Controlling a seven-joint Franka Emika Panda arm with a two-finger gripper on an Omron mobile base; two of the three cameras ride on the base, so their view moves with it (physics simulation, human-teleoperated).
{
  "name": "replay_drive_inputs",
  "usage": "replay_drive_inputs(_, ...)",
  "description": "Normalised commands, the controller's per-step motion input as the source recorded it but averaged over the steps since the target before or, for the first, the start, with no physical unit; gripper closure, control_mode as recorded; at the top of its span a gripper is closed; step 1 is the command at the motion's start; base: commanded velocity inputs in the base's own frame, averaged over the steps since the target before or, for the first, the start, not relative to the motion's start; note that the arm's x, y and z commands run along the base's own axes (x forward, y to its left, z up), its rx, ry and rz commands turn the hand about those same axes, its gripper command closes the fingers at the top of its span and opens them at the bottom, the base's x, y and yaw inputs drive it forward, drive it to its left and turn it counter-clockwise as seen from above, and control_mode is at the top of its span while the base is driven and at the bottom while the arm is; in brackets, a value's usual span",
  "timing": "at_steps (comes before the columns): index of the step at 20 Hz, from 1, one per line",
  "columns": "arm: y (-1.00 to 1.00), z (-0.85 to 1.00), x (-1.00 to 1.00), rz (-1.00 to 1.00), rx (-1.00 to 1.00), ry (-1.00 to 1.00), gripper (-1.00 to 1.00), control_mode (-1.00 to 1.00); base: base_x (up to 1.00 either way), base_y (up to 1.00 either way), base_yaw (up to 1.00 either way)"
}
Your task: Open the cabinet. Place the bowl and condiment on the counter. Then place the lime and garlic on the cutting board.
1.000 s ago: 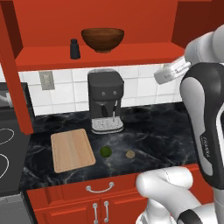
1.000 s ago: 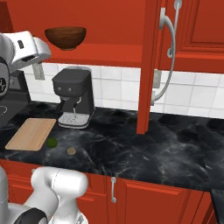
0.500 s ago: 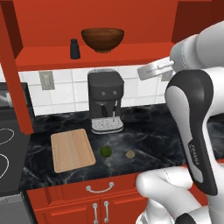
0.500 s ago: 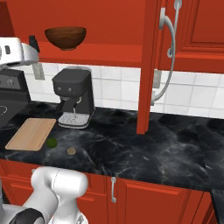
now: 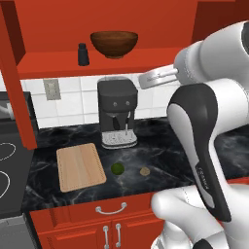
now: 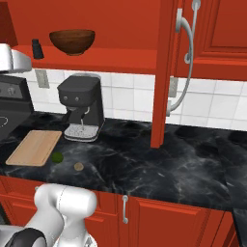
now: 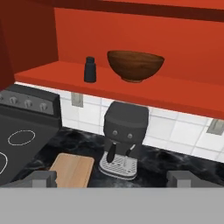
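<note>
The two dark fingertips [image 7: 43, 178] are being held wide apart at the bottom of the hand view, with nothing between them; the gripper [image 7: 111, 179] is being pointed at the open cabinet [image 7: 144, 30] and the coffee machine [image 7: 124, 138] below it.

On the cabinet's red shelf the bowl [image 7: 135, 65] is sitting upright (nothing can be seen inside it from this angle), and the condiment [image 7: 89, 69] is standing just beside it at 9 o'clock, apart from it. In the left base view the same pair is being shown, the condiment [image 5: 83, 54] at 9 o'clock of the bowl [image 5: 114, 44].

Below, on the counter [image 5: 160, 151], the cutting board [image 5: 80, 166] is lying flat and bare at 8 o'clock of the coffee machine [image 5: 116, 113]. The lime [image 5: 117, 168] is resting on the counter just off the board's edge at 3 o'clock, and the garlic [image 5: 144, 171] is lying near the lime, again at 3 o'clock, apart from it.

In the right base view one cabinet door [image 6: 166, 72] is being seen edge-on, swung open, its silver bar handle [image 6: 185, 62] facing outward.
</note>
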Motion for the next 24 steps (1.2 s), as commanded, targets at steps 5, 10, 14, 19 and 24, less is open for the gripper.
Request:
replay_drive_inputs(5,0.15,0.00,0.06,0.00,0.00,0.00,-1.00,-1.00,0.00,0.00,0.00)
replay_drive_inputs(10,0.03,0.00,0.08,0.00,0.00,0.00,-1.00,-1.00,0.00,0.00,0.00)
replay_drive_inputs(14,0.05,0.00,0.20,0.00,0.00,0.00,-1.00,-1.00,0.00,0.00,0.00)
replay_drive_inputs(19,0.09,0.00,0.28,0.00,0.05,0.00,-1.00,-1.00,0.00,0.00,0.00)
replay_drive_inputs(24,0.13,0.00,0.23,0.00,0.07,0.00,-1.00,-1.00,0.00,0.00,0.00)
